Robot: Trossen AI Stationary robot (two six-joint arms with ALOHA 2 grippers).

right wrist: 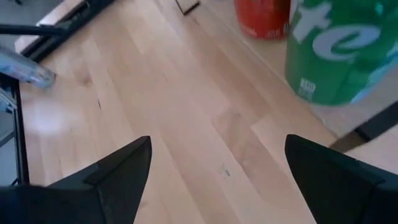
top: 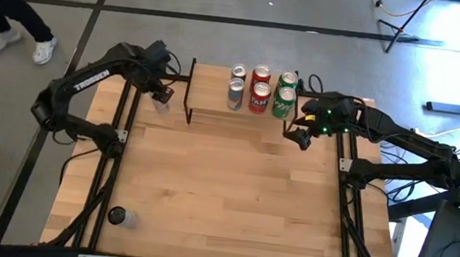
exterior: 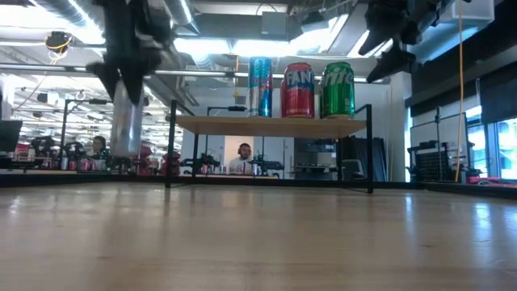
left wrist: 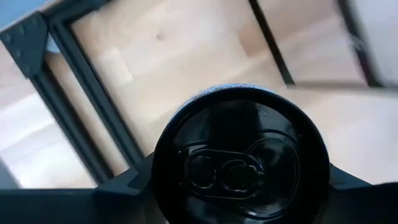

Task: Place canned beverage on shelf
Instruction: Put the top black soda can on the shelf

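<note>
Beside shelf [top: 216, 101] | left pincer [left wrist: 239, 180] holds silver can [exterior: 127, 121]; wrist view shows dark lid | right pincer [right wrist: 217, 162] wide | wooden bench [top: 223, 196]

six cans [top: 260, 89] on shelf [top: 207, 100], another can [top: 162, 97] left of it

Silver can [exterior: 127, 121] upright, lifted off table, left of shelf [exterior: 271, 125]; six cans standing on shelf.
</note>
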